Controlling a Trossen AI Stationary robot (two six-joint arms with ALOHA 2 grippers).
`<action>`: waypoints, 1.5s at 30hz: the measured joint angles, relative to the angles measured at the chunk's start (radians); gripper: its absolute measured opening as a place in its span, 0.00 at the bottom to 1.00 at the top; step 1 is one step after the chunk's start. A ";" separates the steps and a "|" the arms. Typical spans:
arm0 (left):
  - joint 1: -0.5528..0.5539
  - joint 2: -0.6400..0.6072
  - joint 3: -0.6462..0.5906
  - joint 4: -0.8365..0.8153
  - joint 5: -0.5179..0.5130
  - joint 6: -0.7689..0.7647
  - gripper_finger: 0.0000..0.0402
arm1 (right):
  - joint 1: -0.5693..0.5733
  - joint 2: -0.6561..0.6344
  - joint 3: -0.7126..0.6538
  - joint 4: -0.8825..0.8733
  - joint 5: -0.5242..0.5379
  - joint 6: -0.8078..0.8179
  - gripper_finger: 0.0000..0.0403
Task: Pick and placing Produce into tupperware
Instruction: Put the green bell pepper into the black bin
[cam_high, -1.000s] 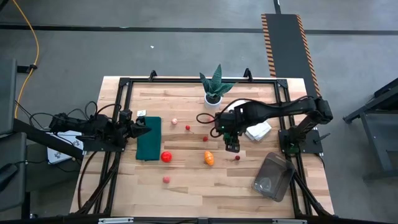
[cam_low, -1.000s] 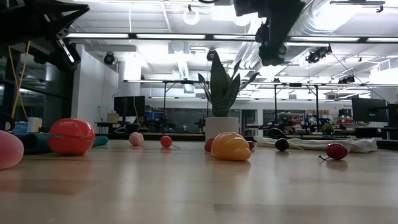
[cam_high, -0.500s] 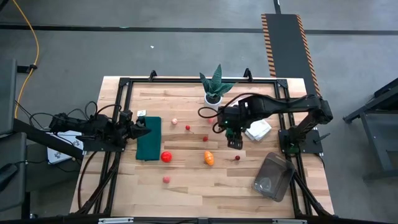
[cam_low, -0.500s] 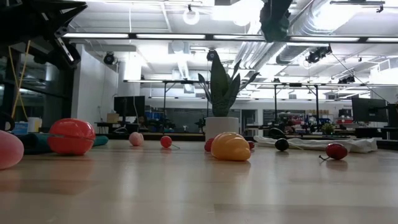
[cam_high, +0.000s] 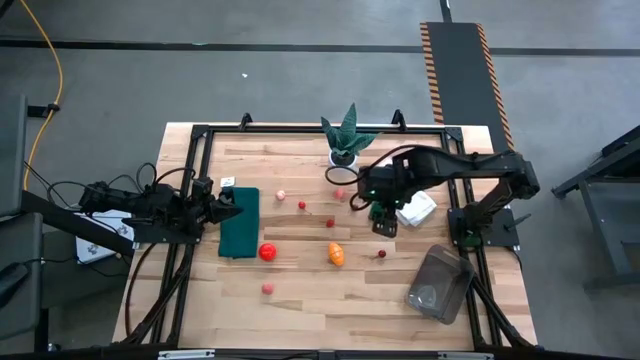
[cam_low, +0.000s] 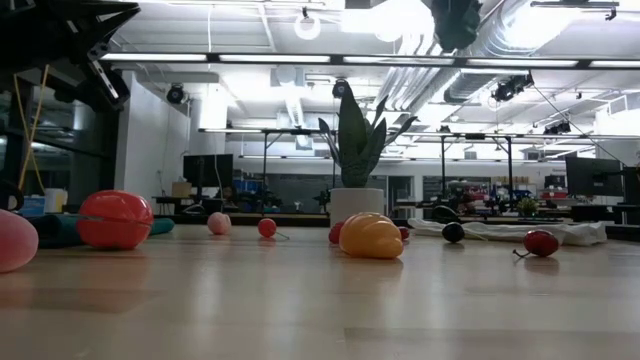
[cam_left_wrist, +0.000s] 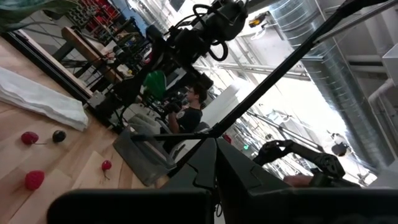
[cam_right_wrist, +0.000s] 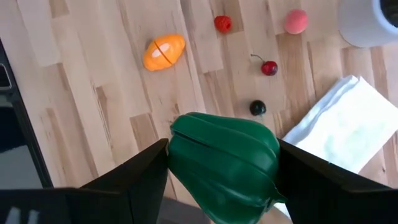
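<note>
My right gripper (cam_high: 383, 222) hangs high over the table's middle right, shut on a green ridged toy vegetable (cam_right_wrist: 224, 158). Only its lower end (cam_low: 455, 18) shows in the low view. On the wood below lie an orange fruit (cam_high: 337, 254), a red tomato (cam_high: 267, 252), a pink ball (cam_high: 267, 288), a cherry (cam_high: 381, 253), a dark berry (cam_right_wrist: 257, 107) and small red berries (cam_high: 301, 205). The clear grey tupperware (cam_high: 440, 283) stands near the table's right near corner. My left gripper (cam_high: 236, 208) waits shut at the left, over the dark green mat (cam_high: 240, 222). My right gripper pinches the green toy vegetable between its two fingers, one on each flank (cam_right_wrist: 177, 155). The fingers (cam_right_wrist: 140, 177) come from above, pointing down. The toy is lifted clear, high above the wood.
A folded white cloth (cam_high: 415, 210) lies just right of my right gripper. The spiky plant in a white pot (cam_high: 344, 155) stands at the far edge. A black frame (cam_high: 200, 135) borders the table. Bare wood lies between the orange fruit and the tupperware.
My right gripper has risen, leaving only its tip at the top of the low view. It has also drifted a little toward the table's right edge and slightly toward the far edge. The produce on the table has stayed put.
</note>
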 joint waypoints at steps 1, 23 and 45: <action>0.000 0.000 0.000 0.000 0.000 0.000 0.00 | 0.000 -0.007 0.000 -0.001 0.009 0.014 0.63; 0.000 0.000 0.000 0.000 0.039 0.000 0.00 | 0.044 -0.092 0.000 -0.103 0.072 0.372 0.63; 0.000 0.000 0.000 0.000 0.040 -0.001 0.00 | 0.252 -0.092 0.000 -0.131 0.125 0.810 0.63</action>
